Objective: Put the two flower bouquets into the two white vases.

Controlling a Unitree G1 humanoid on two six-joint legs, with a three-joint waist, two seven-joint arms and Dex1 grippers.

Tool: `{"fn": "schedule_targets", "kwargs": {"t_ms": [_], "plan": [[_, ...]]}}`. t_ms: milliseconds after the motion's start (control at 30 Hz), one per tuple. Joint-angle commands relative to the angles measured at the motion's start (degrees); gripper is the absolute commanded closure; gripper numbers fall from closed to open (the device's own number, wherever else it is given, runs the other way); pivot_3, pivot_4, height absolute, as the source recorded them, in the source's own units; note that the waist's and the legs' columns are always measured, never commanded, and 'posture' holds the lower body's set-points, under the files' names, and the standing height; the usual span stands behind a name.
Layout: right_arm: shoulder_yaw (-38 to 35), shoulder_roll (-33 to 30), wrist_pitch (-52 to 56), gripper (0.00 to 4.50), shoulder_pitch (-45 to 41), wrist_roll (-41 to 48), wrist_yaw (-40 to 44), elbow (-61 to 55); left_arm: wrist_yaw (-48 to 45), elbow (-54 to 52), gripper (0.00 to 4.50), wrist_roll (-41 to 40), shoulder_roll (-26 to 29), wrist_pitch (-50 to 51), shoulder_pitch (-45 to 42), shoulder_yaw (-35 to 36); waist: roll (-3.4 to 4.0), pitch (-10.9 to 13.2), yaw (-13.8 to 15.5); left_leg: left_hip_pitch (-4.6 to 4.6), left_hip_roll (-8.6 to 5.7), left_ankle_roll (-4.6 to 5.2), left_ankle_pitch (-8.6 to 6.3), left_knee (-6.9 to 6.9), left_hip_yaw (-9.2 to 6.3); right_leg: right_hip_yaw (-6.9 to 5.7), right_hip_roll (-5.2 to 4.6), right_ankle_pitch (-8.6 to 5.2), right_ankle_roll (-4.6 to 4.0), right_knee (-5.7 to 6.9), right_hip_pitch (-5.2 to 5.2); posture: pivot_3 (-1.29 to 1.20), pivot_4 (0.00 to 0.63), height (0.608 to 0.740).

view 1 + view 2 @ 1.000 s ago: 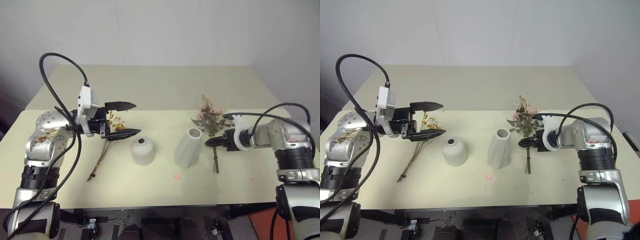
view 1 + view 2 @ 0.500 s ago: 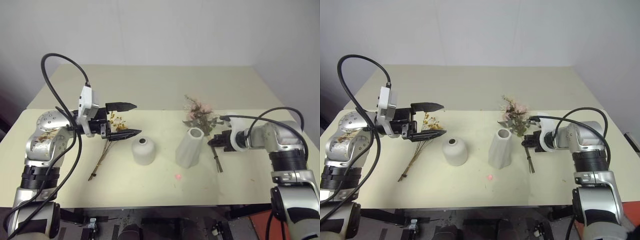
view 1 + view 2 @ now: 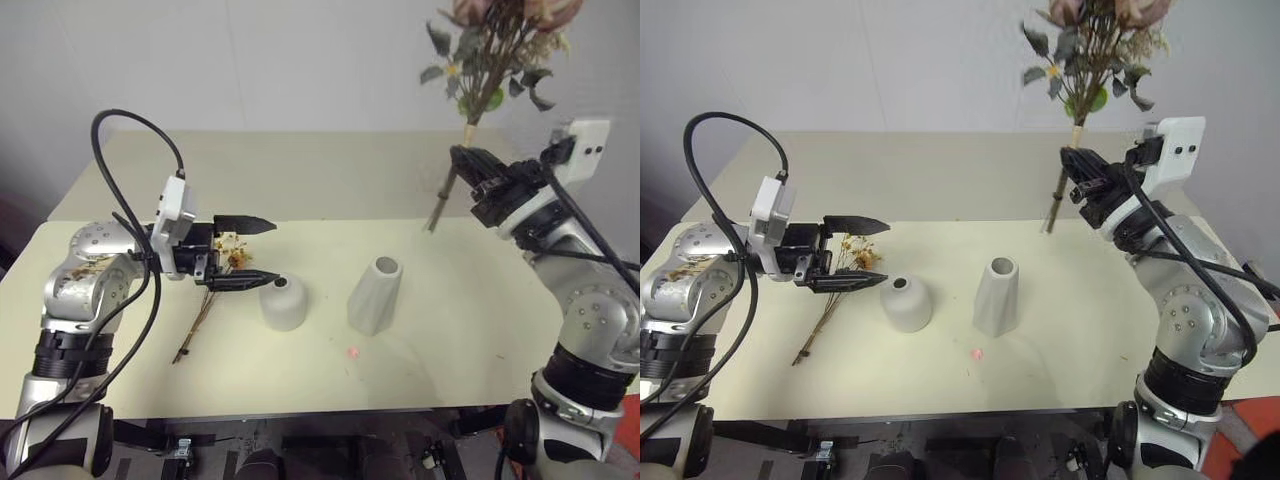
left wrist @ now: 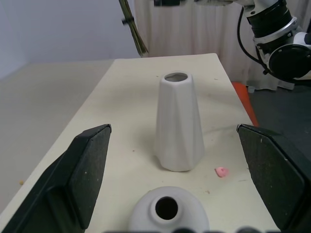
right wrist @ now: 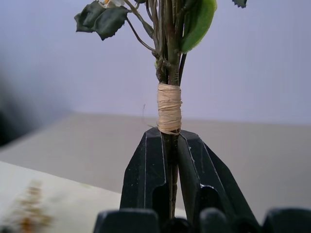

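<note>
Two white vases stand on the tabletop (image 3: 330,170) well back from its front edge, approx. mid-width: short dome vase (image 3: 284,302) w/ small top hole to the left, tall faceted vase (image 3: 375,294) just to its right, apart, both upright. Tiny pink speck (image 3: 354,351) lies in front of the tall one, closer to the front edge.

Right gripper (image 3: 468,161) is up in the air above the right part of the tabletop, fingers pressed together, pinching the stems of the large bouquet (image 3: 490,45). Bouquet is held roughly upright, slightly tilted; pink roses and dark leaves at top, stem ends hanging below the fingers, clear of the table. Right wrist view: fingers (image 5: 146,170) clamp the stems just under a tan twine wrap (image 5: 169,108).

Small bouquet (image 3: 212,300) lies flat toward the left side of the tabletop, thin stems pointing toward the front edge but ending well short of it, tiny yellow blooms at the far end, just left of the dome vase.

Left gripper (image 3: 250,252) hovers over those blooms, pointing level toward the dome vase, fingers spread wide, nothing between them. Left wrist view: both vases sit between the spread fingers (image 4: 90,170).
</note>
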Motion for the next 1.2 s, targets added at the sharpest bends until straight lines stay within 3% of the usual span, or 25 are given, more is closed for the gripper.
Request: {"fn": "schedule_targets", "kwargs": {"t_ms": [33,400,833,1200], "plan": [[-2.1,0.9,0.5,4.36,0.3,10.2,-1.7,-5.6,-0.5,0.3,0.0,-0.3,-0.1,-0.6,-2.0,0.1,0.0,0.0,0.0,0.0,0.01,0.0,0.0,-0.01,-0.01,0.0,0.01,0.0,0.0,0.0,0.0,0.0,0.15,0.74],[2.4,-3.3,-0.9,4.36,9.4,21.5,-6.0,-11.5,0.2,-0.6,0.0,-0.1,-0.3,-0.6,-1.9,-0.4,0.01,0.0,0.0,0.01,0.0,0.0,0.0,-0.02,-0.01,0.0,-0.01,-0.01,0.0,-0.04,0.02,0.0,0.15,0.74],[9.0,-3.8,-7.3,4.36,11.6,16.0,-5.8,-8.7,0.0,0.5,0.0,0.4,-0.3,-0.6,-2.9,-0.5,0.01,0.0,-0.5,0.03,-0.01,0.0,0.0,-0.01,-0.01,0.01,0.0,-0.01,0.0,-0.03,0.04,0.0,0.15,0.74],[7.9,-6.9,-8.0,4.36,10.5,22.2,-7.3,-9.6,0.2,0.5,0.0,0.4,-0.2,-0.4,-3.0,-0.4,0.01,0.0,-0.5,0.03,0.0,0.0,0.0,-0.02,-0.01,0.01,0.0,-0.01,0.0,-0.05,0.03,0.0,0.15,0.74]]}}
